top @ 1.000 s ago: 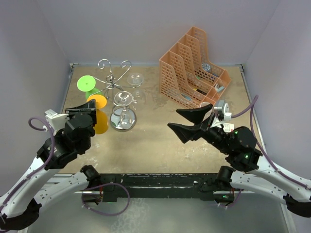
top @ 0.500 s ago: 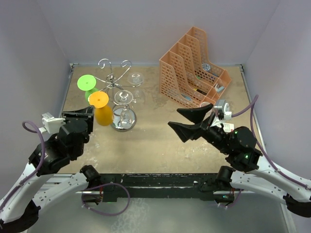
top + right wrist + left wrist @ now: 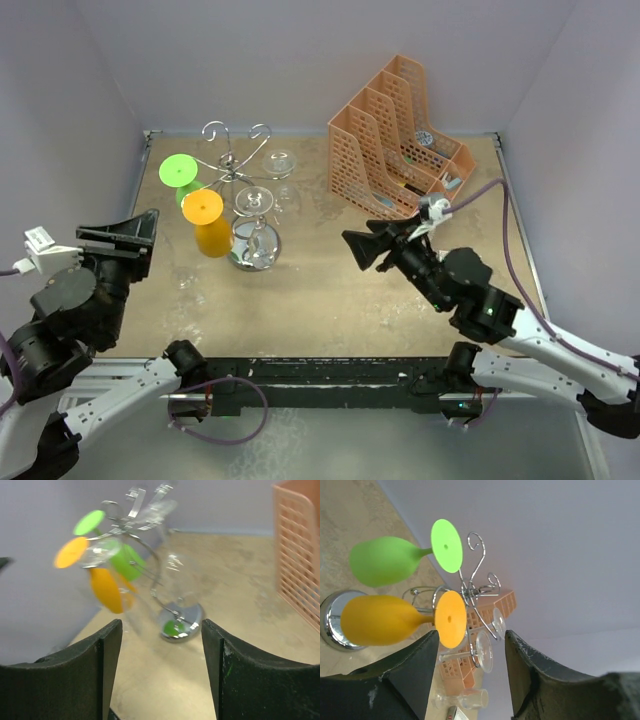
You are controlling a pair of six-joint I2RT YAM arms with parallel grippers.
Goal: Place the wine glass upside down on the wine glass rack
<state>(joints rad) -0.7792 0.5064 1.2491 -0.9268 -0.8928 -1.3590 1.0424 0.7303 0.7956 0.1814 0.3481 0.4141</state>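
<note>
Orange glass (image 3: 208, 228) hangs bowl-down from the rack (image 3: 331, 622), its foot up in a hook arm, just beside the green glass (image 3: 180, 172). The rack base sits on the tabletop.
Left tool (image 3: 471, 633): jaws wide, nothing between them, near the glass but not touching.
Right tool (image 3: 161, 630): jaws wide, empty, well apart from the rack.
Judgement: placement looks done; only parking the arms is left.

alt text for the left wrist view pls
An orange wine glass and a green wine glass hang by their feet on the silver wine glass rack, the view tilted sideways. The left pincer stands open in the foreground, holding nothing.
</note>
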